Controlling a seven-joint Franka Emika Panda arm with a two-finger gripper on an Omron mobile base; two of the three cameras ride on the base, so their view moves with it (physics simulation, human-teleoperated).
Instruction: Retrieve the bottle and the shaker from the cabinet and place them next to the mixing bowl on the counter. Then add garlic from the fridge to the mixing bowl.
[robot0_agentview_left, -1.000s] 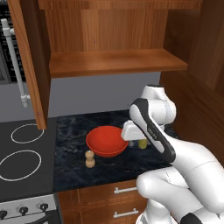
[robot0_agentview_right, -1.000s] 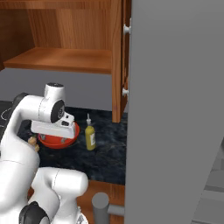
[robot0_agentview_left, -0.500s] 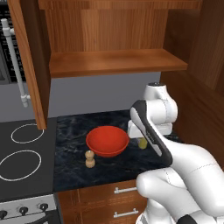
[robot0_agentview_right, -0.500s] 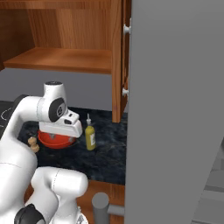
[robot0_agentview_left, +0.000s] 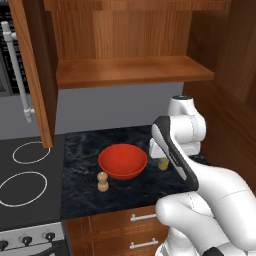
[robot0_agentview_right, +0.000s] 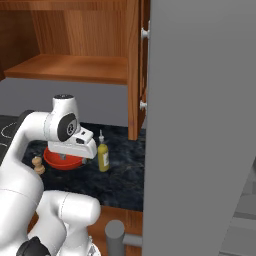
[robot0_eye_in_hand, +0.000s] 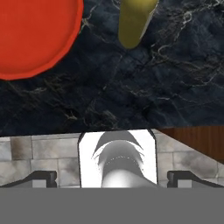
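The red mixing bowl (robot0_agentview_left: 122, 161) (robot0_agentview_right: 56, 161) (robot0_eye_in_hand: 30, 35) sits on the dark marble counter (robot0_agentview_left: 80, 190). A small wooden shaker (robot0_agentview_left: 103, 181) (robot0_agentview_right: 37, 164) stands at the bowl's front left. To the bowl's right a yellow bottle (robot0_agentview_left: 163, 163) (robot0_agentview_right: 103, 156) (robot0_eye_in_hand: 134, 22) stands upright. My gripper (robot0_agentview_left: 156, 149) (robot0_agentview_right: 75, 150) (robot0_eye_in_hand: 113, 176) hangs open above the counter's front edge, between bowl and bottle, touching neither and holding nothing. The garlic is out of view.
An open wooden cabinet (robot0_agentview_left: 130, 70) hangs above the counter, its shelf bare and its door (robot0_agentview_left: 32, 75) swung out left. A stovetop (robot0_agentview_left: 22, 175) lies to the left. A tall grey panel (robot0_agentview_right: 200, 125) stands at the right. Drawers (robot0_agentview_left: 135, 232) front the counter.
The hand has drifted a little to the right, off the bowl and towards the bottle, while the arm folds back. Bowl, bottle and shaker have stayed put.
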